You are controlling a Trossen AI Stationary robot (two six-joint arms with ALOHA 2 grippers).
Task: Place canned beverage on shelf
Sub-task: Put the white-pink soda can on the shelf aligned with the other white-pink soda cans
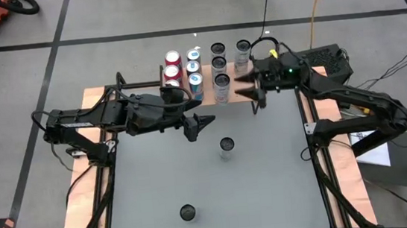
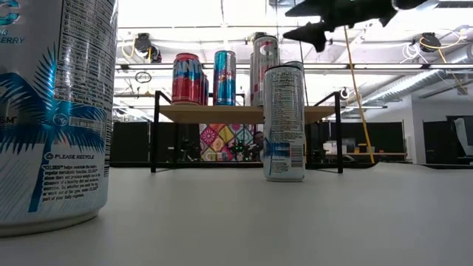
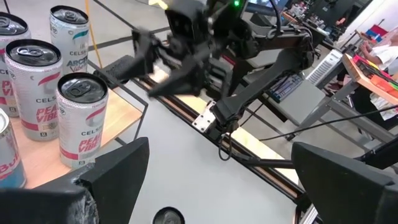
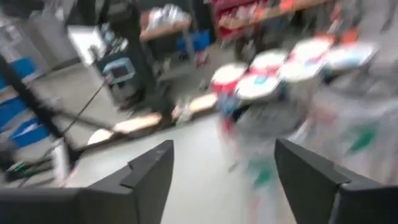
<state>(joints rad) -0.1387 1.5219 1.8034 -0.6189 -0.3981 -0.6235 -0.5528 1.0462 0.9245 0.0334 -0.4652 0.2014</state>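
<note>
Cans on the bench [image 1: 270,182]: one [image 1: 188,213] at the near edge, another [image 1: 227,147] mid-bench, standing upright. Left gripper [image 1: 199,126] above the bench just short of the shelf [image 2: 244,113], fingers spread wide, empty. Right gripper [image 1: 248,89] by the shelf's right end, fingers apart, nothing between them. Farthest, the shelf with red, blue and white cans [image 1: 198,71] standing in rows.

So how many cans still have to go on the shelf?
Several cans already stand on the shelf. Nothing is in hand: the right gripper sits empty beside the shelf, and the left gripper is open. Two cans are left on the table: one mid-table, one near the front.
</note>
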